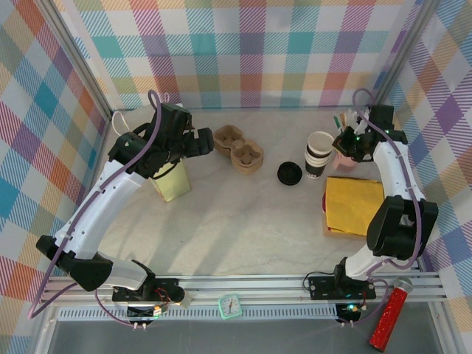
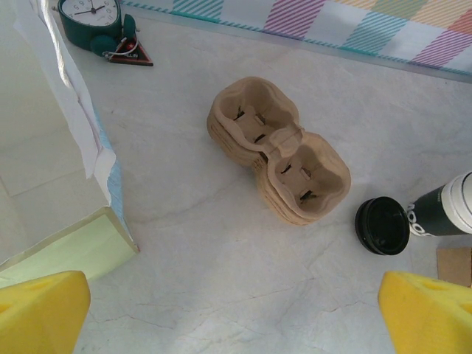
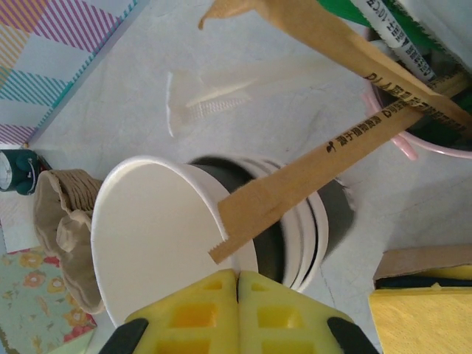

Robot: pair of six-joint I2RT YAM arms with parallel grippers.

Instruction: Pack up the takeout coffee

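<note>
A takeout coffee [image 1: 289, 173] lid lies flat mid-surface. The round black plastic lid [image 2: 382, 226] has no cup under it, and it sits between the moulded-pulp cup carrier [image 1: 238, 147] and the stack of paper cups [image 1: 318, 153], apart from both. Left jaws stand wide, yellow pads [image 2: 40, 310] far apart above the pale marbled surface [image 1: 243, 221] beside the light green paper bag [image 1: 171, 181]; right jaws are pressed together on the stack's white rim, where a brown paper-wrapped stick [image 3: 310, 173] leans from the pink cup [image 1: 344, 162].
</note>
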